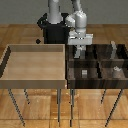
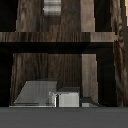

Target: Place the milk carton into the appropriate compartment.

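My gripper [image 1: 79,49] hangs over the back-left compartment of the dark wooden divided tray [image 1: 98,81], seen from the exterior view; whether its fingers are open or closed I cannot tell. The small pale grey-white milk carton with a peaked gable top [image 1: 116,69] stands upright in the tray's back-left compartment, right at my gripper. A small low grey cube [image 1: 84,73] sits in the tray's front-left compartment, and a taller flat-topped grey block [image 1: 114,49] stands in a back compartment. Beside the tray is a light wooden open box [image 1: 35,80]
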Motion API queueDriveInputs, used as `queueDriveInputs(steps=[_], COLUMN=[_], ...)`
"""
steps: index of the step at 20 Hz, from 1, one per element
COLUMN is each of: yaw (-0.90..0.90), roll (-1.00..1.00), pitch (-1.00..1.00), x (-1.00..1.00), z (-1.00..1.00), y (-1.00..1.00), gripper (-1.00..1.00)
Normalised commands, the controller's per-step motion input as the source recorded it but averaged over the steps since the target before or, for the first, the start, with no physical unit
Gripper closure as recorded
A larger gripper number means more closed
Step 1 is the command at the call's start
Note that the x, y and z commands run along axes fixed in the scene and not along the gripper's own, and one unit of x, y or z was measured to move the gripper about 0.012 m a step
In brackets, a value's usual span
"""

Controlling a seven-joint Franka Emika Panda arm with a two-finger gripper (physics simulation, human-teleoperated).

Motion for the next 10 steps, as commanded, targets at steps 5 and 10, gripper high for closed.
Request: queueDriveInputs(steps=[5,10], yaw=[0.00,0.00], roll=[0.00,0.00], pitch=[0.00,0.00], x=[0.00,0.00], z=[0.00,0.00], y=[0.00,0.00], gripper=[-1.00,-1.00])
